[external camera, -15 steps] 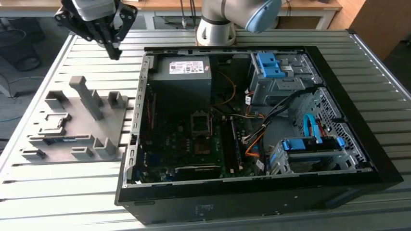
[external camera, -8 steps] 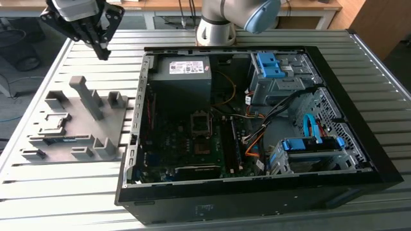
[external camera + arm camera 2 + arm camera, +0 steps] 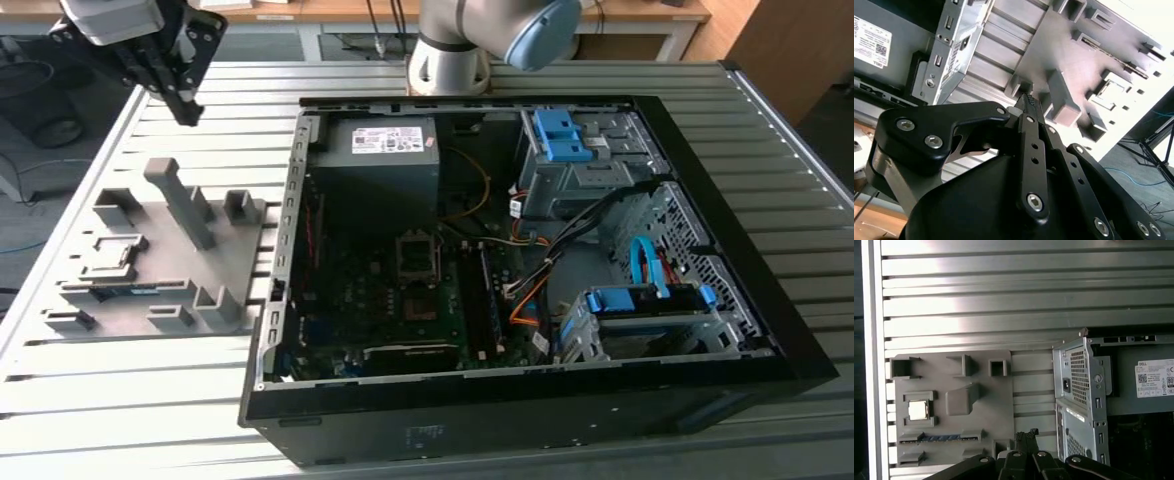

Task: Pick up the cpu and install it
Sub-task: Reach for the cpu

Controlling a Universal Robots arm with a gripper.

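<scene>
Gripper (image 3: 188,112), clenched and empty, hangs at the exterior view's far left; cpu (image 3: 918,410) sits seated in grey fixture tray (image 3: 999,402).

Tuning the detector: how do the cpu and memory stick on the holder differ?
The cpu is square with a silvery top; the memory stick is a long thin bluish strip. The cpu lies flat in a framed pocket; the stick sits in a narrow slot. Both rest in the grey holder, untouched.
</scene>
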